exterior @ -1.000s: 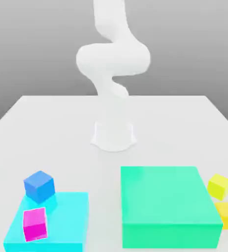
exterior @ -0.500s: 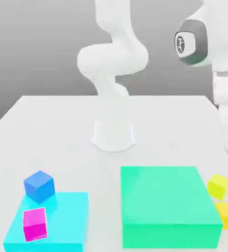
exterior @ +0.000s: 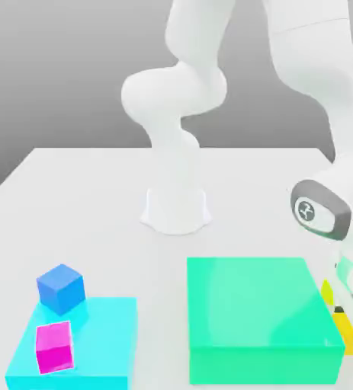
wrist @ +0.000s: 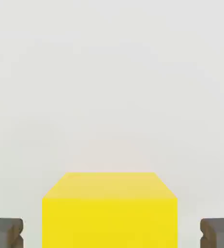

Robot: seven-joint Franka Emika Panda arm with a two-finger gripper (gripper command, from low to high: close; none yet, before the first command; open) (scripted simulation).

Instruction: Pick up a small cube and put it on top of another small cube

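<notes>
Small cube (wrist: 110, 213) between gripper (wrist: 111, 232) fingers, beside green block (exterior: 259, 316).
We found it squarely faced, no long axis; fingers (wrist: 6, 232) stood slightly apart from its sides, gripping nothing.

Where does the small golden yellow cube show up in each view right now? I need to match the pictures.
Exterior view: the small golden yellow cube is a sliver at the exterior view's right, beside the large green block, mostly covered by the white robot arm.
Hand view: the cube sits between the open end effector fingertips, a gap at each side.
Shared landmark: the white table beneath the cube.
</notes>
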